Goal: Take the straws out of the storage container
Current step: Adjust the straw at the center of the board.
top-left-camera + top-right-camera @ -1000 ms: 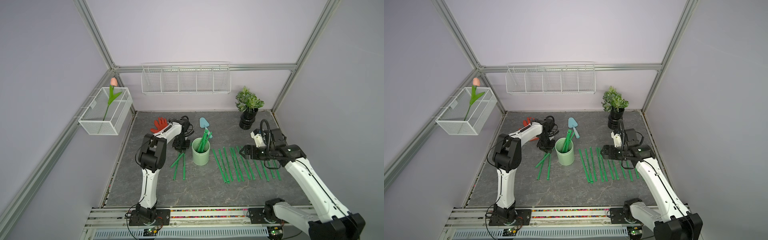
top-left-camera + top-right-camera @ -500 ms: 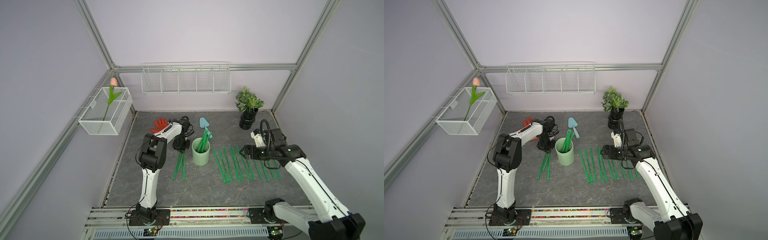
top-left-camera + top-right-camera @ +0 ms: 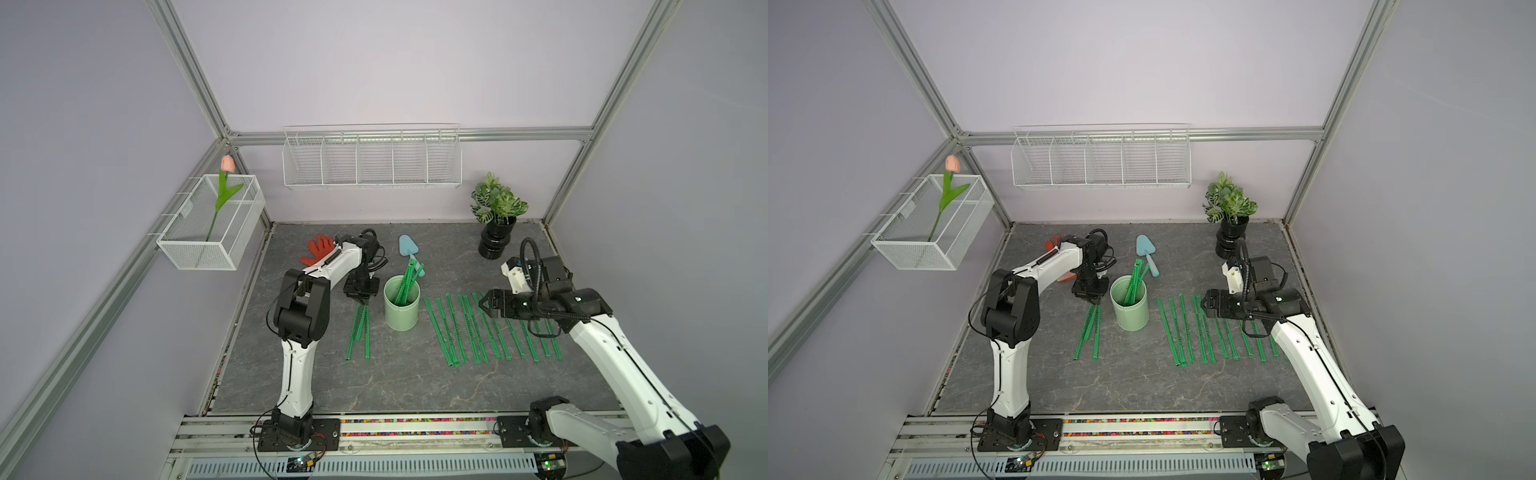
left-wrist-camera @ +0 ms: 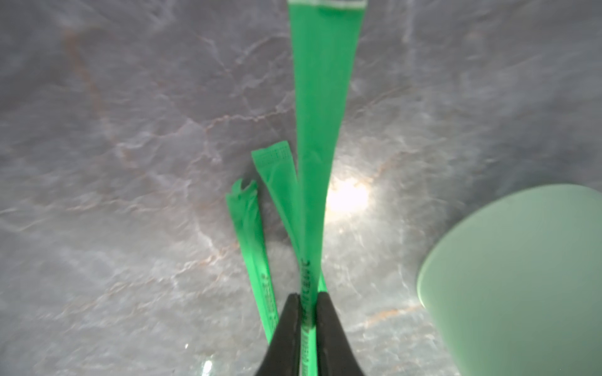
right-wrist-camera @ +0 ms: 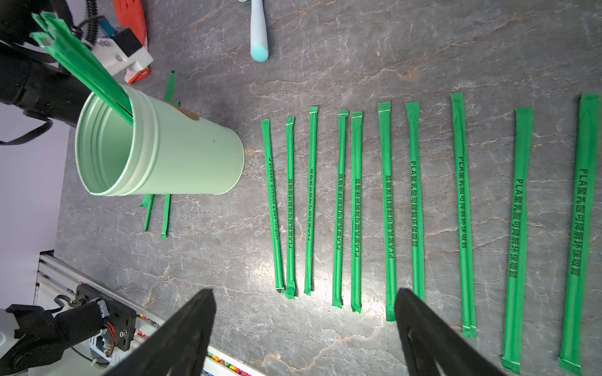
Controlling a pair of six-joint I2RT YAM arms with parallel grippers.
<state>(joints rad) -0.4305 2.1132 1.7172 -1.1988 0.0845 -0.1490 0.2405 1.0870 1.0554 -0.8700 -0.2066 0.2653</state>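
The pale mint storage container (image 3: 400, 309) stands upright mid-table, and a few green straws (image 3: 405, 282) still lean out of it. My left gripper (image 3: 360, 300) hangs just left of the cup. In the left wrist view it (image 4: 308, 294) is shut on one straw (image 4: 321, 130), which runs out above two others lying on the table (image 4: 250, 234). Several more straws (image 3: 478, 328) lie in a row right of the cup. My right gripper (image 3: 482, 305) hovers over that row's far ends, and in the right wrist view it (image 5: 304, 293) is open and holds nothing.
A blue trowel (image 3: 409, 249) lies behind the cup. A red glove (image 3: 318, 249) is behind the left arm. A potted plant (image 3: 496, 224) stands at the back right. Wire baskets hang on the back wall (image 3: 372, 160) and the left wall (image 3: 212, 224), and the left one holds a tulip.
The straw in my left gripper has swung from a slant to nearly in line with the two lying left of the cup. The right arm has not moved.
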